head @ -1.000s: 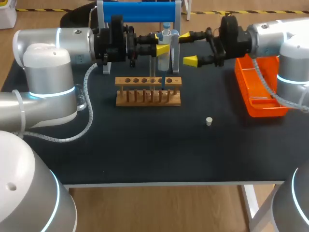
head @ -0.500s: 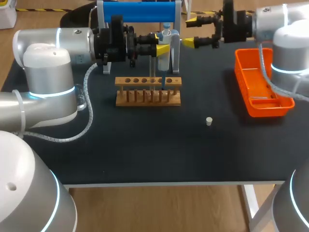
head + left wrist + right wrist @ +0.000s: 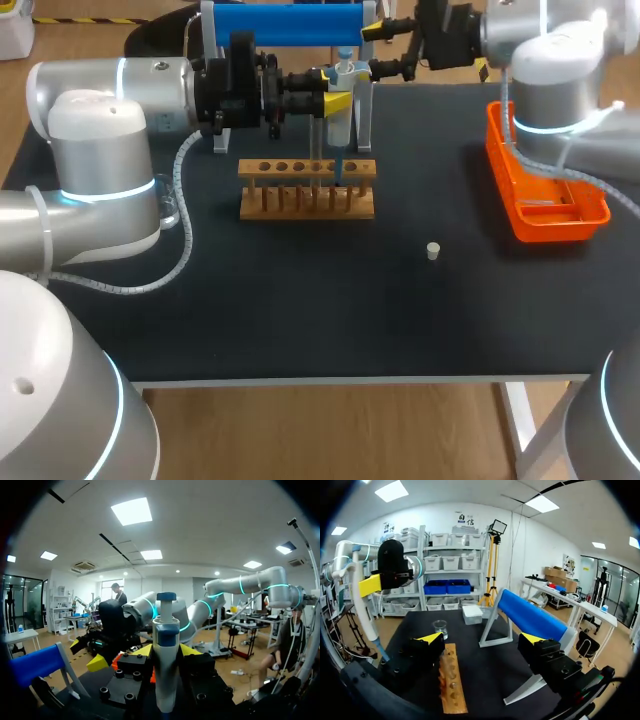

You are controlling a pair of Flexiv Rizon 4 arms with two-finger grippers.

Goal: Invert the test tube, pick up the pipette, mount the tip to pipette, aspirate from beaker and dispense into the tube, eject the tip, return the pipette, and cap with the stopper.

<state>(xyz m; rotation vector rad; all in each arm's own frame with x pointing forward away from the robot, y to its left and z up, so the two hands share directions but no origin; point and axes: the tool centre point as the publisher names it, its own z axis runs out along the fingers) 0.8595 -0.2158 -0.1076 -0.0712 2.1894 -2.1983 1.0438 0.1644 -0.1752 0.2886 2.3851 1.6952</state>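
- The stopper (image 3: pixel 433 251) lies alone on the desk (image 3: pixel 300 310), nearest you and well apart from everything else. It is small and rounded, so when capping comes it could roll away or squirt out of a pinch.
- Behind it stands the wooden rack (image 3: pixel 307 188). The pipette's thin tip points down at the holes near the rack's right end. Whether it has entered one, I cannot tell. Any sideways drift of your left arm here would likely catch the wood, bend the tip or tip the rack.
- Your left hand (image 3: pixel 342 100) is clenched on the pipette (image 3: pixel 343 85). Its two yellow fingers press the body from both sides and hold it upright over the rack. If that grip slips, the tool drops straight onto the rack.
- Farthest back, your right hand (image 3: pixel 376 50) hangs just beside the pipette's head and close to the blue stand (image 3: pixel 290 22). Its fingers are spread wide and it grasps nothing. It is so near both that a careless swing could knock the pipette or snag the stand's leg.
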